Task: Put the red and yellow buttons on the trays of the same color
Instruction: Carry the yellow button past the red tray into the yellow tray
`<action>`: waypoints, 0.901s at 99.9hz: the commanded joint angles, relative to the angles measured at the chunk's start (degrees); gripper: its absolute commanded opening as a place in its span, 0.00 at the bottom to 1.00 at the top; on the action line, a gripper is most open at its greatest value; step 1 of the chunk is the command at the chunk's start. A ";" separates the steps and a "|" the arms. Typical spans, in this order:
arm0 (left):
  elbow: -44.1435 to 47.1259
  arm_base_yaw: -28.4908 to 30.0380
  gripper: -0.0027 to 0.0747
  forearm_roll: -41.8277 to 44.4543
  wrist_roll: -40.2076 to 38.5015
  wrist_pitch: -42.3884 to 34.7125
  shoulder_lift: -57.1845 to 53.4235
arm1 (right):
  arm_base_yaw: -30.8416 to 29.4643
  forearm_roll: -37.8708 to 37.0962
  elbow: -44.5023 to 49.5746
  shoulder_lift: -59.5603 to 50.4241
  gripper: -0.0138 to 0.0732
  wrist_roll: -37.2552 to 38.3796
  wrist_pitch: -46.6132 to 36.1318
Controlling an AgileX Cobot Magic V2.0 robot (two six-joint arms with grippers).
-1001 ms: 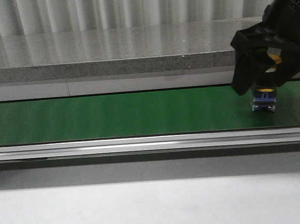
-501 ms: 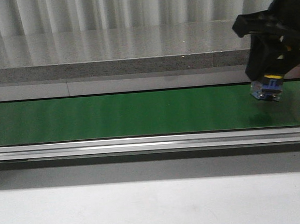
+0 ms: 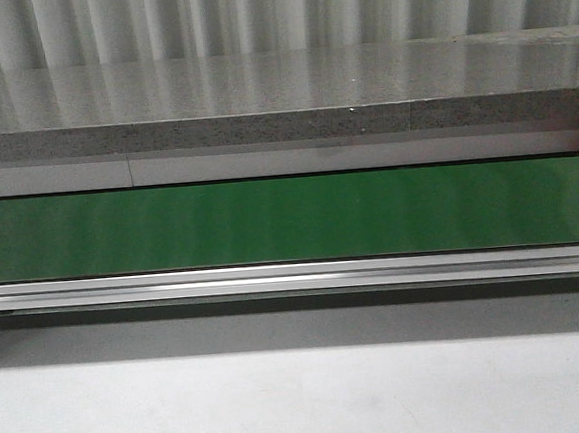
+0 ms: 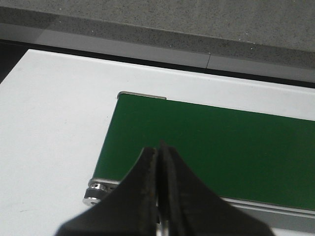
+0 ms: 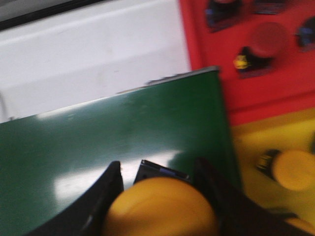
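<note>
Right gripper [image 5: 157,196]: we hold a yellow button [image 5: 160,209] tight between our two dark fingers [image 5: 106,191]. Our right arm does not show in the front view.
Yellow button: it sits in our grip, up above the green belt [image 5: 113,132], near the belt's end. The picture is a bit blurry.
Yellow tray [image 5: 266,137]: it lies just past the belt's end. At least two yellow buttons [image 5: 290,169] already rest in it.
Red tray [image 5: 211,44]: it lies beside the yellow tray, touching it. A red button [image 5: 263,42] rests in it, and some more dark button bases sit near the edge. We cannot tell their colors.
Step now: we think we are carrying the yellow button over to the yellow tray.
How to do it well: we should keep our squeeze firm and go past the belt's end. We should aim for a bare spot, away from the buttons already lying there. We should stay off the red side. We should go low before we let go, so the round button does not roll.
Left gripper [image 4: 160,196]: our fingers are pressed together with nothing between them. It hangs over the other end of the green belt [image 4: 206,142].
White table [image 4: 54,113]: it lies under the belt.
</note>
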 commanded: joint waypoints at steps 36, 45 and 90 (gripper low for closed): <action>-1.58 0.08 0.01 -0.26 -0.57 -4.27 0.01 | -20.89 -1.72 8.31 -3.67 0.34 8.94 -13.38; -1.58 0.08 0.01 -0.26 -0.57 -4.27 0.01 | -22.52 -1.72 11.51 -3.55 0.34 10.12 -18.35; -1.58 0.08 0.01 -0.26 -0.57 -4.27 0.01 | -24.06 -1.66 17.33 2.50 0.34 10.65 -27.38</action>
